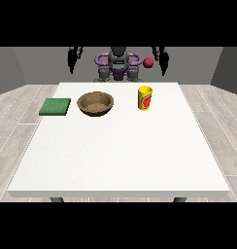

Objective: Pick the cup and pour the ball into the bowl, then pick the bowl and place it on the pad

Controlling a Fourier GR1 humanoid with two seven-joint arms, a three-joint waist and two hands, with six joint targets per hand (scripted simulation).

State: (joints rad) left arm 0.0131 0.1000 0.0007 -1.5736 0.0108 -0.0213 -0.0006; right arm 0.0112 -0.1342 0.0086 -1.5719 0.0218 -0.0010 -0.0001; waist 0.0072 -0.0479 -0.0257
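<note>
A yellow cup (145, 98) with a red label stands upright on the white table (120, 155), right of centre near the far edge. A brown bowl (95, 103) sits to its left. Further left lies a flat green pad (55, 106). A red ball (148, 62) shows in the air above the cup, beyond the table's far edge. The hand at the view's left (74, 57) and the hand at the view's right (162, 58) are both raised beside the robot, behind the table, holding nothing. Their fingers hang down, relaxed.
The robot's torso (118, 65) stands behind the far edge of the table. The near half of the table shows only white surface. Wood floor surrounds the table.
</note>
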